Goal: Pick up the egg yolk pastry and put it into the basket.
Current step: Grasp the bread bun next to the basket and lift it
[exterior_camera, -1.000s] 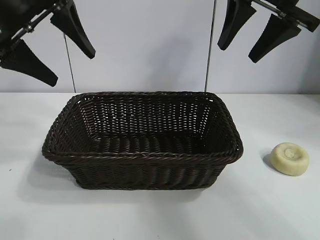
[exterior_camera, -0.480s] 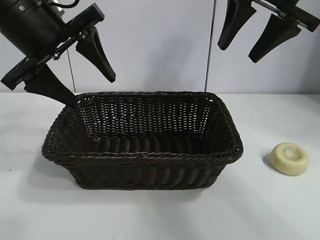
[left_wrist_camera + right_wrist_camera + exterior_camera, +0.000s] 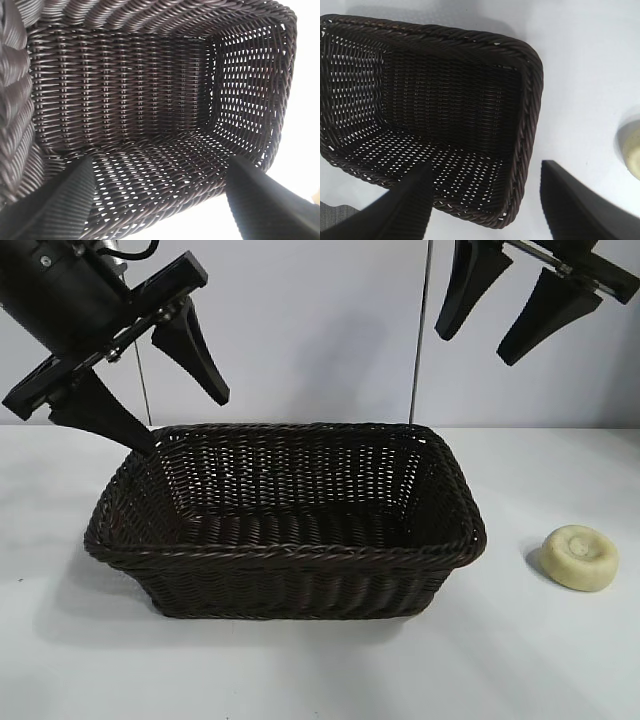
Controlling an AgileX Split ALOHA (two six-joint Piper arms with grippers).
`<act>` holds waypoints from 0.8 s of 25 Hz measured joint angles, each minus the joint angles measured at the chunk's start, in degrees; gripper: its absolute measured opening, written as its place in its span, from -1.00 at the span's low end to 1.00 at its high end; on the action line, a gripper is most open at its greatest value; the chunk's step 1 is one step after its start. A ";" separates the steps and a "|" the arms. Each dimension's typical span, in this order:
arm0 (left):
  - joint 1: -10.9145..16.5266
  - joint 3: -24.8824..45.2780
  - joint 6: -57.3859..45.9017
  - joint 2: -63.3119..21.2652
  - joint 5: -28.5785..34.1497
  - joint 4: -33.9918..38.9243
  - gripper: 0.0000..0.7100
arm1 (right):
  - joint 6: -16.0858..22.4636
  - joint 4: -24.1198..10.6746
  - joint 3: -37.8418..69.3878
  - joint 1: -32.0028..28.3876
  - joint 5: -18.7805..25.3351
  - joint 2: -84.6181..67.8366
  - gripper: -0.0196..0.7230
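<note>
The egg yolk pastry (image 3: 580, 557), a small pale yellow puck with a dimpled top, lies on the white table to the right of the basket (image 3: 290, 553). The dark brown woven basket sits mid-table and is empty. My left gripper (image 3: 183, 423) hangs open just above the basket's back left corner with nothing between its fingers. Its wrist view looks down into the bare basket (image 3: 125, 100) past the open gripper (image 3: 161, 161). My right gripper (image 3: 474, 348) is open and high above the basket's back right corner. In its wrist view, the gripper (image 3: 486, 164) is over the basket rim (image 3: 530, 100), and the pastry (image 3: 632, 150) shows at the picture's edge.
The white table (image 3: 300, 670) runs bare in front of the basket and around the pastry. A pale wall (image 3: 320, 330) stands behind, with two thin vertical rods (image 3: 424, 330) in front of it.
My left gripper came down and to the right, to the basket's back left corner, then held still over the last half second. The right gripper, basket and pastry have not moved.
</note>
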 joint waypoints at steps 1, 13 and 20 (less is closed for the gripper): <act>0.00 0.00 0.00 0.00 0.00 0.00 0.50 | 0.00 0.19 0.00 0.00 0.00 0.00 0.28; 0.00 0.00 1.32 0.00 0.05 0.00 0.50 | -1.88 0.15 0.00 -0.55 0.00 0.00 0.28; 0.00 0.00 1.54 0.00 0.36 0.23 0.50 | -2.98 0.02 0.00 -7.92 0.00 -1.04 0.28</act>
